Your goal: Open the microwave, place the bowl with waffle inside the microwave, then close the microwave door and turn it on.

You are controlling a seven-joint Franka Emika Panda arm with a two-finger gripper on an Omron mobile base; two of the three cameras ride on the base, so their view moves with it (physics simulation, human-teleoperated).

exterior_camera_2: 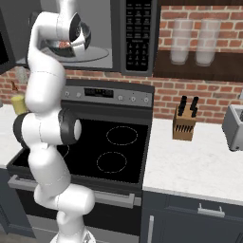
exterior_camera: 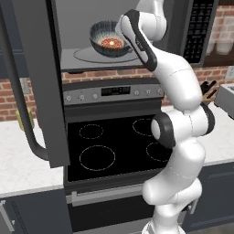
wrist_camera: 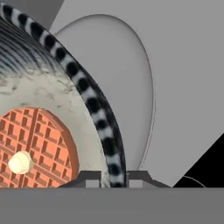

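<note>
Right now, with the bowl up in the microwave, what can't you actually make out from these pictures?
- Fingers: hand view shows just their tips astride the bowl rim; in both base views the arm covers them.
- Whether the bowl rests on the turntable: no view shows the underside.
- Waffle: cut off by the left edge of the hand view.
- Keypad labels: too small in either base view.
- Microwave door: cropped by the left base view's top edge.

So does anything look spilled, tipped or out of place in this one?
Only the bowl stands out. The bowl is tipped over to one side above the glass turntable inside the open microwave, with the waffle flat in its middle. The gripper has its jaws closed on the bowl's rim, one finger inside and one outside. Nothing is spilled on the stove.
</note>
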